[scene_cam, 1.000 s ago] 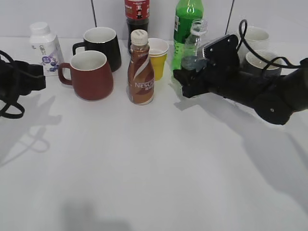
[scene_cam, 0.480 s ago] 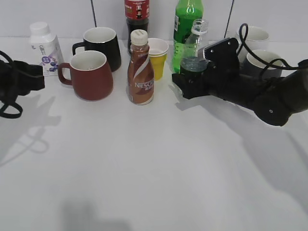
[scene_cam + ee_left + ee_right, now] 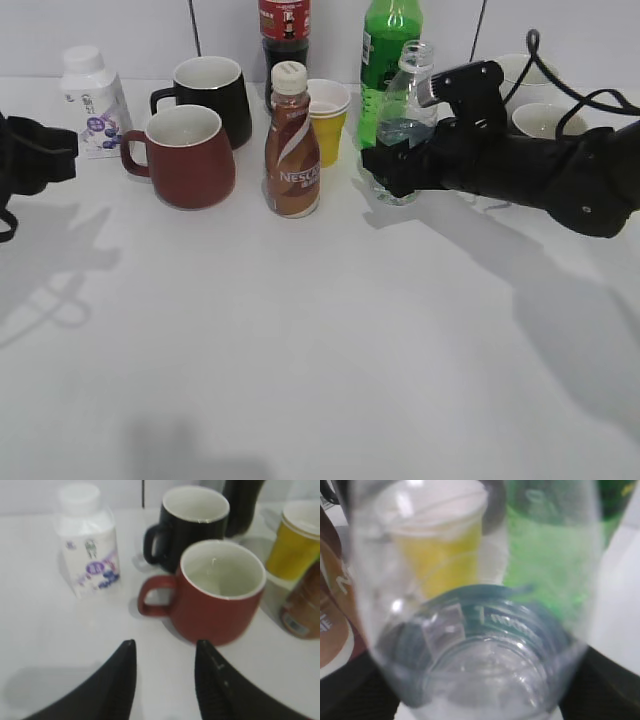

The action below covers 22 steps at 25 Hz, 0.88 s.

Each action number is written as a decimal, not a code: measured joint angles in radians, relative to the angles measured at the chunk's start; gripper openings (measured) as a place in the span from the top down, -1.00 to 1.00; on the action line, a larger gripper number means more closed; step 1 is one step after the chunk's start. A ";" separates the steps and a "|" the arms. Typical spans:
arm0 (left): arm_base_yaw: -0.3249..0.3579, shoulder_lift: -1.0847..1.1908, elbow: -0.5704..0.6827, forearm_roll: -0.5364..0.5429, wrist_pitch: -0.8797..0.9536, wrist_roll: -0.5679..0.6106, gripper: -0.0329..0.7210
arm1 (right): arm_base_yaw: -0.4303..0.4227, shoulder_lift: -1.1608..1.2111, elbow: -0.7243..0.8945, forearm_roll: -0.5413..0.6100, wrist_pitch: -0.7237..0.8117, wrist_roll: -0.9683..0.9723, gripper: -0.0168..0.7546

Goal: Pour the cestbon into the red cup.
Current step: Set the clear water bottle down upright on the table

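Observation:
The cestbon, a clear capless bottle with a dark green label, stands upright right of the yellow cup. Its base is at or just above the table. My right gripper is shut on its lower body. In the right wrist view the bottle fills the frame, with the black fingers on either side. The red cup stands at the left, handle to the left, and is empty. My left gripper is open and empty just short of the cup's handle, and sits at the left edge in the exterior view.
Between cup and bottle stand a brown Nescafe bottle and a yellow paper cup. A black mug, a dark cola bottle and a green soda bottle stand behind. A white bottle is far left and white cups back right.
My right gripper has turned a little and brought the tilted cestbon upright. My left gripper has drawn back slightly to the left.

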 joint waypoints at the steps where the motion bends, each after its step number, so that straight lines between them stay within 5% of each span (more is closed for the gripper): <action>1: 0.000 -0.007 -0.010 -0.001 0.041 0.000 0.12 | 0.000 -0.009 0.000 -0.010 0.021 0.024 -0.63; 11: 0.000 -0.089 -0.173 0.034 0.518 0.000 0.12 | 0.000 -0.101 0.000 -0.192 0.191 0.234 -0.61; 22: 0.000 -0.250 -0.189 0.043 0.874 0.000 0.12 | 0.000 -0.121 0.000 -0.441 0.209 0.472 -0.59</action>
